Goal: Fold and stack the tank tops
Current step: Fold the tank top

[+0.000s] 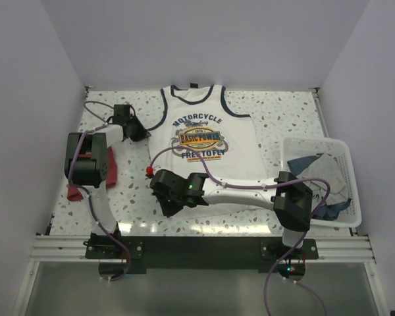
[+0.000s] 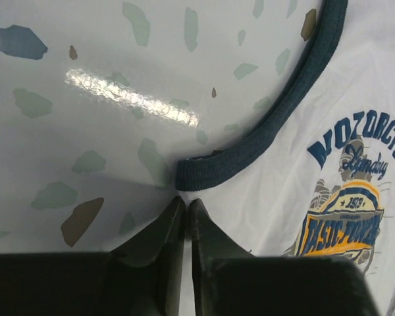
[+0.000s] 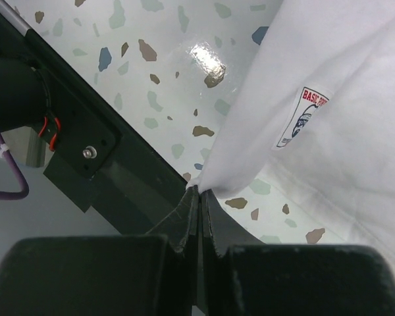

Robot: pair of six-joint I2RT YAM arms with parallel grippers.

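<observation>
White tank top flat mid-tabletop, neck toward far edge, long axis near-to-far. Left hand pressed almost together on cloth under armhole trim; right hand pinching near-left hem corner (both on one side). Likely fold: carry toward right edge.

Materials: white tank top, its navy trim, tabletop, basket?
White tank top: soft matte knit, likely cotton; drapes and creases. Navy trim: ribbed knit. Tabletop: glossy terrazzo-look surface, speckled, shows glare. Basket: white plastic, apparently; moulded lattice walls.
</observation>
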